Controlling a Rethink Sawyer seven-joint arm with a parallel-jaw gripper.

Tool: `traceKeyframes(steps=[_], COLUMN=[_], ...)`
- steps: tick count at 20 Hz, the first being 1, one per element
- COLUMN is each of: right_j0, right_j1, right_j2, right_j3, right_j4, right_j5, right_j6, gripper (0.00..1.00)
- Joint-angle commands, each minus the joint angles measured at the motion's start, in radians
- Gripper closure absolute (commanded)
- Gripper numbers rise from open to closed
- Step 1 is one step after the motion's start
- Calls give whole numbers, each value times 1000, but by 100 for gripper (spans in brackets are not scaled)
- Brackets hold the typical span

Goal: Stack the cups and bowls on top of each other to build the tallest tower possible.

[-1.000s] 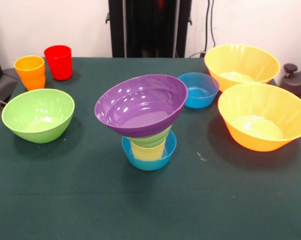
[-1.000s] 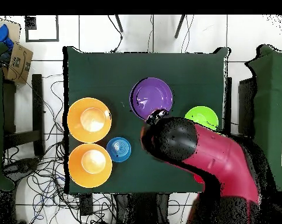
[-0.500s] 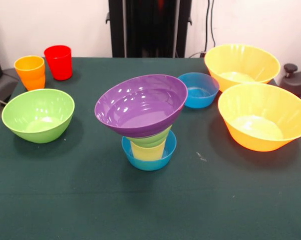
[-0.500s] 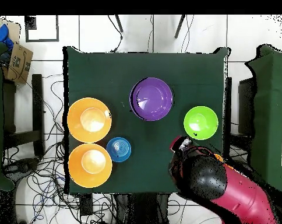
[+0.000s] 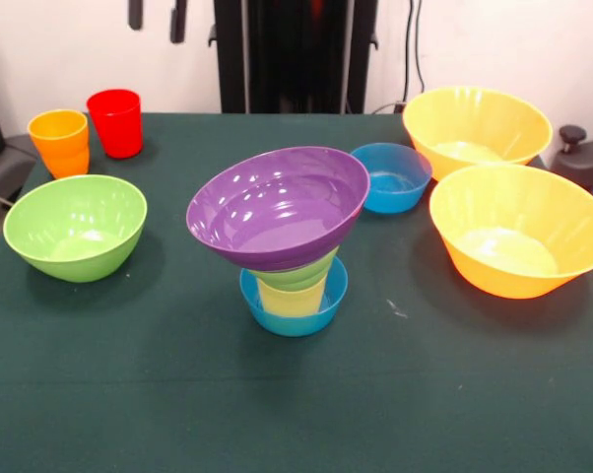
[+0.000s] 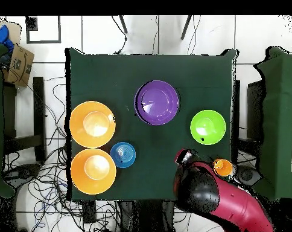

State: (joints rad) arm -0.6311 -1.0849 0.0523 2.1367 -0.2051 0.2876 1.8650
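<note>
1. Hanging the pincer (image 5: 157, 14) released at the top edge of the front view, with two dark fingers (image 5: 136, 12) standing apart and gripping nothing, above the far-left corner of the surface (image 5: 178, 394).
2. Finding the red cup (image 5: 115, 123) and orange cup (image 5: 60, 141) upright and side by side in that far-left corner, with the large green bowl (image 5: 75, 227) just nearer. The overhead view is showing only the orange cup (image 6: 222, 167) beside the arm (image 6: 227, 202), which is probably covering the red one.
3. Locating the tower (image 5: 289, 246) mid-surface: a small blue bowl (image 5: 321, 301) at the base, a yellow cup (image 5: 292, 298) inside it, a small green bowl (image 5: 306, 271) on that, and a wide purple bowl (image 5: 277, 207) on top, leaning visibly down to the left.
4. Judging the cups to be light, thin, stiff plastic with a glossy, likely slippery wall. Taking one across the rim, one finger inside and one outside, or around the upper wall, and squeezing gently so as not to squirt it out or tip it.
5. Expecting the tilted purple bowl to make a poor seat, since a light cup set off-centre could be sliding down its slick slope or rocking the whole pile.
6. Noting against half a second ago: pincer tips now entering the front view where none were showing. In the overhead view, the arm is uncovering the orange cup after swinging away from the purple bowl (image 6: 157, 102). Seeing the tower and other bowls unmoved.
</note>
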Motion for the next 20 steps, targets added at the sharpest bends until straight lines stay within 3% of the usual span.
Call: traceKeyframes(steps=[1,10,20], right_j0=[-12,-18,-3], right_j1=[98,62,86], right_j2=[168,210,204], right_j3=[88,72,48], right_j4=[-120,-119,-142], right_j5=[-42,33,21], right_j6=[-70,-59,-46], gripper=[0,0,0])
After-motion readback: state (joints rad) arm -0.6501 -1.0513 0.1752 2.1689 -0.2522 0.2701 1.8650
